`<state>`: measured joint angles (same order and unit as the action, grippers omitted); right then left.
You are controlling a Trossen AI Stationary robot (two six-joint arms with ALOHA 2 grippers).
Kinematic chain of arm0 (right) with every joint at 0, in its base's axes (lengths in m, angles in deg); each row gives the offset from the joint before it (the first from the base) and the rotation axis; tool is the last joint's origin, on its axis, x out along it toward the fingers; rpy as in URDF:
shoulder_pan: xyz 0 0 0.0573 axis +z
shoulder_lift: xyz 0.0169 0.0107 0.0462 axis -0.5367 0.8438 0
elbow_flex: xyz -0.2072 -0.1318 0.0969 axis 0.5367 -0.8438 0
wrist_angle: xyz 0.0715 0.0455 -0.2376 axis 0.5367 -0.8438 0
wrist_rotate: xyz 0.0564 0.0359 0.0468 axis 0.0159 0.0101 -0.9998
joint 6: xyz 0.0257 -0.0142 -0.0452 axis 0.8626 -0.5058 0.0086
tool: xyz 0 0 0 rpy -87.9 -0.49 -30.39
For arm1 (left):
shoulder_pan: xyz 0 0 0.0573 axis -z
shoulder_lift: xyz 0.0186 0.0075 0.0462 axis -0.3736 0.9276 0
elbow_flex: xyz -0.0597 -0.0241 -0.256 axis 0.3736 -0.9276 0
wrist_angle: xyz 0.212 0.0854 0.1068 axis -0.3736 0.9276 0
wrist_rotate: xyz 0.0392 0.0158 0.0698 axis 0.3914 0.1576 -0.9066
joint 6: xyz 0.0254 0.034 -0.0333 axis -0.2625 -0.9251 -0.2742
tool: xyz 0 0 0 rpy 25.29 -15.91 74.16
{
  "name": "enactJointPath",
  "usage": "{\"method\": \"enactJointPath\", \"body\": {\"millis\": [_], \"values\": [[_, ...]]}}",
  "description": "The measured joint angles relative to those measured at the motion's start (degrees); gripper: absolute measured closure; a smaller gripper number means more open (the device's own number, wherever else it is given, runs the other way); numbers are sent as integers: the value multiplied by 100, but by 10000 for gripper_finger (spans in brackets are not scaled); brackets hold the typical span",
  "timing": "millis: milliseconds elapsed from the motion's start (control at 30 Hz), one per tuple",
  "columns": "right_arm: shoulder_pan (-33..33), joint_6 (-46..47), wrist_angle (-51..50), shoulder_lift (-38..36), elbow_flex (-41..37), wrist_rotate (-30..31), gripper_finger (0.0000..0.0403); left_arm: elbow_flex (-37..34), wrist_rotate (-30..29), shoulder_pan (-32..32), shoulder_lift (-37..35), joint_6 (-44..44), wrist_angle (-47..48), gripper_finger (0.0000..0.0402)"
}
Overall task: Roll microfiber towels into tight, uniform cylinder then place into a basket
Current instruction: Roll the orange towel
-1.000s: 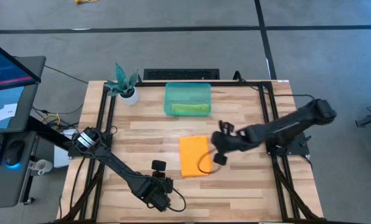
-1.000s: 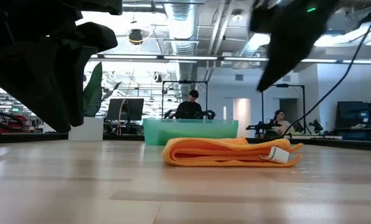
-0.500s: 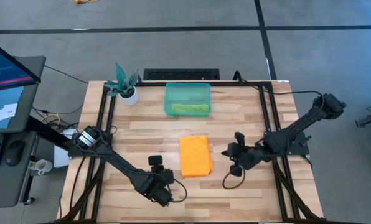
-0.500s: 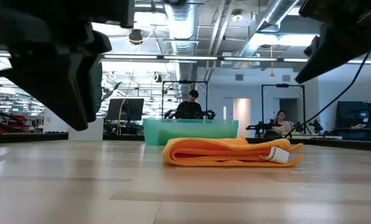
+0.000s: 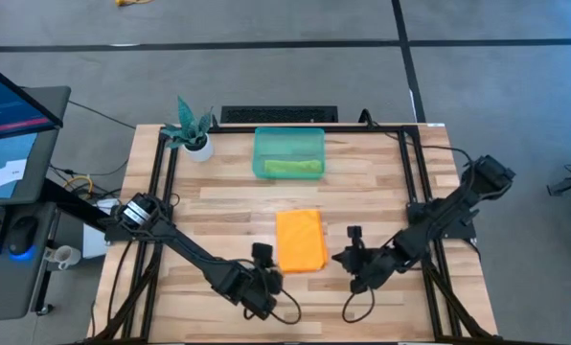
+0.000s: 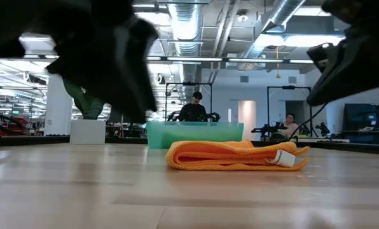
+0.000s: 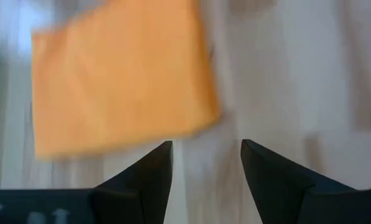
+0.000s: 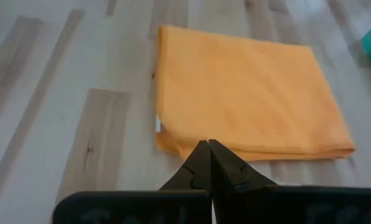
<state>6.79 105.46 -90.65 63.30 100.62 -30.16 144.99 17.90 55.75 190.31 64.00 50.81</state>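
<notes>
A pale wooden table stands on grey floor. At its centre lies a folded orange towel; the teal basket, at 12 o'clock from it, holds a green towel. Left gripper, fingers apart and empty, sits at 7 o'clock; right gripper, fingers pressed together, at 4 o'clock.

Pale wood-plank surface, smooth, faint sheen. Orange towel soft matt cloth with fine nubbly weave, white tag at one edge; basket translucent teal plastic, smooth, lime green towel inside. Left pincer and right pincer matt black plastic.
</notes>
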Motion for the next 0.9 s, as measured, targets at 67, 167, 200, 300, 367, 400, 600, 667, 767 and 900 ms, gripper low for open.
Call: {"method": "enactJointPath", "body": {"millis": [67,167,200,300,367,400,600,667,767,900], "values": [[-54,-17,93,177,0,-114,390,0,-31,18,0,-335,-423,218],[-167,-59,258,393,58,-331,385,0,-8,11,0,-515,-627,218],[-197,-61,237,445,102,-397,381,0,-7,8,0,-518,-629,218],[-273,-64,274,572,349,-649,360,0,-66,1,0,-510,-626,219],[-314,-157,269,657,496,-767,343,0,-60,-7,0,-508,-628,219],[-313,-206,251,686,549,-811,334,0,-60,-7,0,-506,-628,219],[-313,-363,276,1016,774,-866,278,0,-23,-37,0,-506,-666,219],[-313,-366,347,1174,793,-865,255,0,-25,-66,0,-504,-670,219],[-338,-671,434,1416,792,-864,218,0,-66,-92,0,-599,-674,219],[-345,-1108,737,1683,790,-840,173,0,-54,-156,0,-737,-762,219]]}}
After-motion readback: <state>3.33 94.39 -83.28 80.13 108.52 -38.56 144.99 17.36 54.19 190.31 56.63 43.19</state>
